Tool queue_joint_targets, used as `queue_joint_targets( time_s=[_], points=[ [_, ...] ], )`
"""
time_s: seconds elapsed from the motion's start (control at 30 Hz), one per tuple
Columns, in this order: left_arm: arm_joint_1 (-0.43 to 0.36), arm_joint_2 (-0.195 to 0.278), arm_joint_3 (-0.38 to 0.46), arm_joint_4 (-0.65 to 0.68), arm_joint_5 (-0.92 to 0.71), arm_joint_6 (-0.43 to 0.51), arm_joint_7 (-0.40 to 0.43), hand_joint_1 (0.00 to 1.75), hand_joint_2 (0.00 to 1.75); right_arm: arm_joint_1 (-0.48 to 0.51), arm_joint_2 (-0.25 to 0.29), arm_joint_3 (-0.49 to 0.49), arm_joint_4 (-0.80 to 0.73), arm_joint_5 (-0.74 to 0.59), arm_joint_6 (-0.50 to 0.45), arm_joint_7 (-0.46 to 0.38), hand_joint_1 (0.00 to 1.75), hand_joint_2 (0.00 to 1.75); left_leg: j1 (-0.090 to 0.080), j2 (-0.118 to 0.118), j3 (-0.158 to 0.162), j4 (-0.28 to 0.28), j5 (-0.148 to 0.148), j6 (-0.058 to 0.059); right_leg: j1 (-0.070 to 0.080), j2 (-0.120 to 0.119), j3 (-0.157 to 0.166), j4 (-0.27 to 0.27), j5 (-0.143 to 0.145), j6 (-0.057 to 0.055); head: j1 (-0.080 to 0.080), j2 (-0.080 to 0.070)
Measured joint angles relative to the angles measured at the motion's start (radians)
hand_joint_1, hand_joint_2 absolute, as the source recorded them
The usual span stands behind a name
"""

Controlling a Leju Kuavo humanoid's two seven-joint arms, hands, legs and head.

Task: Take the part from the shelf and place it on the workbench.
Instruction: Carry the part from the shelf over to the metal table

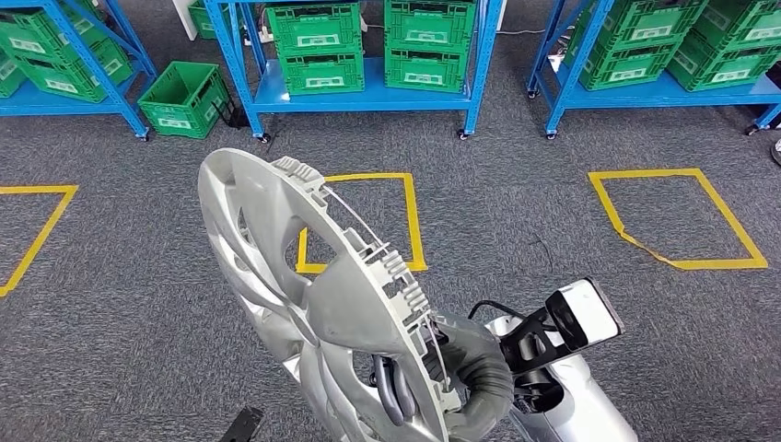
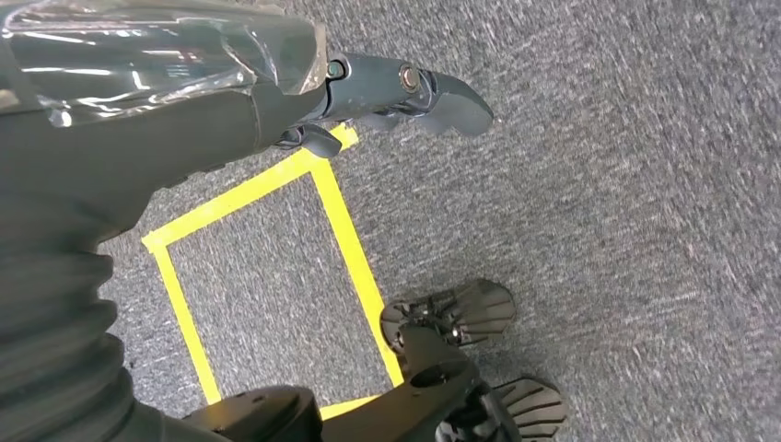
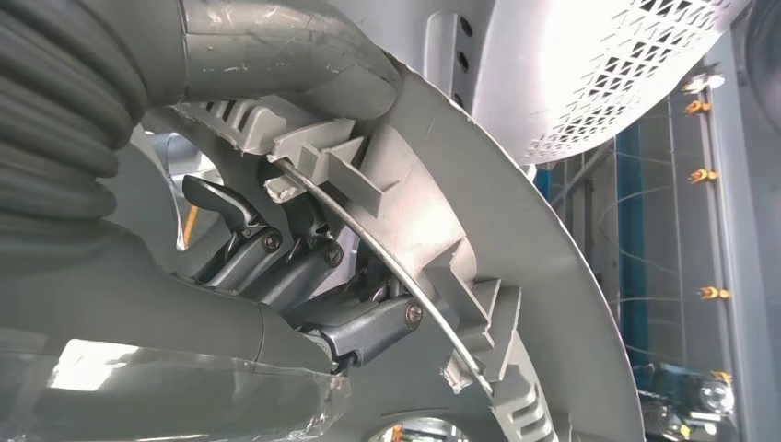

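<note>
**Part in hand, carried upright**

Nearest the head camera: the silver plastic wheel cover, ribbed back and wire retaining ring facing in, held on edge at 6 o'clock. Right hand curls its dark fingers through a spoke opening over the rim — probably to keep it from slipping. Left hand hangs over grey carpet, holding nothing, fingers loosely extended. Blue shelving with green crates sits at 12 o'clock — workbench not seen.
</note>
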Motion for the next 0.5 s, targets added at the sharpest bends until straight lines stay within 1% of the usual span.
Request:
queue_joint_targets(
  time_s=[0.03,0.07,0.1,0.13,0.17,0.2,0.27,0.3,0.33,0.37,0.4,0.43,0.47,0.5],
  points=[
    [0.0,-0.001,0.001,0.0,0.0,0.0,0.0,0.0,1.75,0.0,-0.001,0.0,0.001,0.0,0.0,0.0,1.75,1.75,0.002,-0.002,0.0,0.004,-0.003,-0.004,-0.003,-0.001,0.033,-0.051,0.017,0.011,0.0,0.0],
    [0.0,-0.002,0.001,0.0,0.0,0.0,0.0,0.0,1.75,-0.001,-0.001,0.001,0.001,0.0,0.0,0.0,1.75,1.75,0.003,-0.004,-0.001,0.011,-0.007,-0.011,-0.005,-0.001,0.074,-0.124,0.035,0.019,0.0,0.0],
    [0.0,-0.002,0.002,0.0,0.0,0.0,0.0,0.0,1.75,-0.002,-0.001,0.001,0.001,0.0,0.0,0.0,1.75,1.75,0.002,-0.005,-0.004,0.019,-0.013,-0.019,-0.006,-0.001,0.111,-0.185,0.05,0.023,0.0,0.0],
    [0.0,-0.002,0.003,0.0,0.0,0.0,0.0,0.0,1.75,-0.002,-0.001,0.002,0.001,0.0,0.001,0.0,1.75,1.75,0.002,-0.007,-0.008,0.028,-0.018,-0.026,-0.005,-0.001,0.136,-0.227,0.059,0.021,0.0,0.0],
    [0.0,-0.002,0.004,0.001,0.0,0.001,0.0,0.0,1.75,-0.002,-0.001,0.002,0.001,0.0,0.001,0.0,1.75,1.75,0.001,-0.007,-0.011,0.033,-0.022,-0.031,-0.004,0.001,0.145,-0.242,0.059,0.015,-0.001,0.0],
    [0.0,-0.001,0.005,0.001,0.0,0.001,0.0,0.0,1.75,-0.002,0.0,0.003,0.001,0.0,0.001,0.0,1.75,1.75,0.0,-0.008,-0.014,0.036,-0.024,-0.034,-0.001,0.002,0.145,-0.24,0.058,0.008,-0.001,0.0],
    [0.001,-0.002,0.005,0.001,0.0,0.001,0.0,0.0,1.75,-0.002,0.001,0.003,0.001,0.001,0.002,0.0,1.75,1.75,0.004,-0.008,-0.017,0.042,-0.031,-0.04,-0.005,0.003,0.145,-0.24,0.057,-0.002,-0.001,0.0],
    [0.001,-0.002,0.006,0.001,0.0,0.001,0.0,0.0,1.75,-0.003,0.002,0.004,0.001,0.001,0.002,0.0,1.75,1.75,0.006,-0.007,-0.024,0.059,-0.043,-0.045,-0.008,0.003,0.147,-0.241,0.056,-0.006,-0.002,0.0],
    [0.0,-0.002,0.006,0.002,0.0,0.001,0.0,0.0,1.75,-0.003,0.004,0.004,0.001,0.001,0.002,0.0,1.75,1.75,0.008,-0.005,-0.041,0.094,-0.064,-0.051,-0.011,0.002,0.149,-0.242,0.055,-0.011,-0.002,0.0],
    [0.001,-0.002,0.007,0.002,0.0,0.001,0.0,0.0,1.75,-0.003,0.005,0.004,0.001,0.001,0.002,0.0,1.75,1.75,0.01,-0.003,-0.069,0.151,-0.092,-0.057,-0.01,0.002,0.15,-0.242,0.054,-0.014,-0.002,0.0],
    [0.001,-0.001,0.008,0.002,0.0,0.001,0.0,0.0,1.75,-0.003,0.006,0.004,0.001,0.001,0.002,0.0,1.75,1.75,0.012,-0.001,-0.104,0.222,-0.122,-0.062,-0.009,0.001,0.151,-0.242,0.054,-0.016,-0.002,0.0],
    [0.002,-0.001,0.01,0.002,0.0,0.001,0.0,0.0,1.75,-0.003,0.006,0.004,0.001,0.001,0.002,0.0,1.75,1.75,0.013,0.0,-0.14,0.288,-0.144,-0.065,-0.007,-0.001,0.151,-0.242,0.053,-0.017,-0.002,0.0],
    [0.002,-0.001,0.011,0.003,0.0,0.001,0.0,0.0,1.75,-0.003,0.006,0.004,0.001,0.001,0.002,0.0,1.75,1.75,0.015,0.001,-0.165,0.329,-0.15,-0.065,-0.006,-0.003,0.152,-0.242,0.053,-0.018,-0.002,0.0],
    [0.003,-0.001,0.012,0.003,0.0,0.001,0.0,0.0,1.75,-0.003,0.006,0.004,0.001,0.002,0.002,-0.001,1.75,1.75,0.015,0.002,-0.17,0.329,-0.135,-0.063,-0.004,-0.006,0.153,-0.242,0.052,-0.018,-0.002,0.0]
  ],
)
